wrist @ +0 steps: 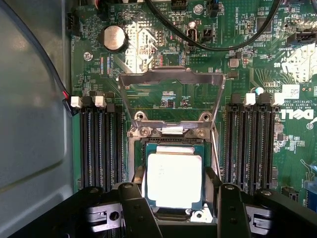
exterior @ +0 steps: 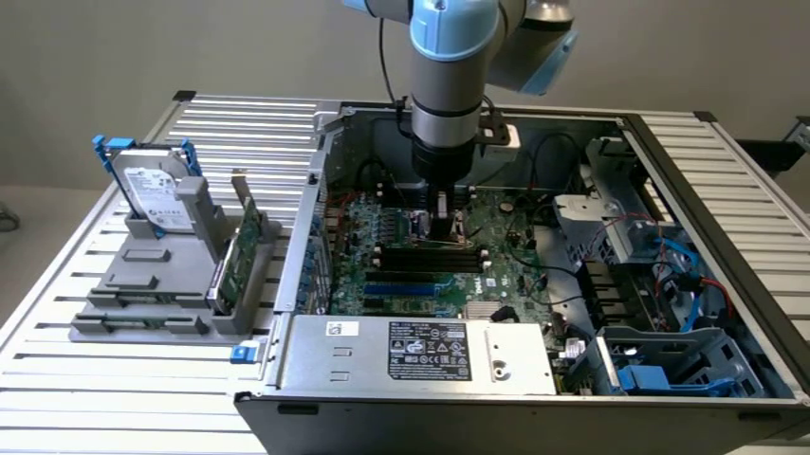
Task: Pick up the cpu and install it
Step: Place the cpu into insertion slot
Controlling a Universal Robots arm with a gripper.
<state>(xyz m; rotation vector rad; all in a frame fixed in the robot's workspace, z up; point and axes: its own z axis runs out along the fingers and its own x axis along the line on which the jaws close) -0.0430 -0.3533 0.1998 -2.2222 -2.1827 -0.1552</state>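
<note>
cpu (wrist: pixel 174 179): silvery sq, green rim

Plain grey wall (exterior: pixel 190 47) far behind, bare, evenly lit. Slatted metal table (exterior: pixel 101 370) spans scene, pale ribs running side to side. Beige floor (exterior: pixel 32 213) past table edge, exterior view's left. Soft light.
</note>
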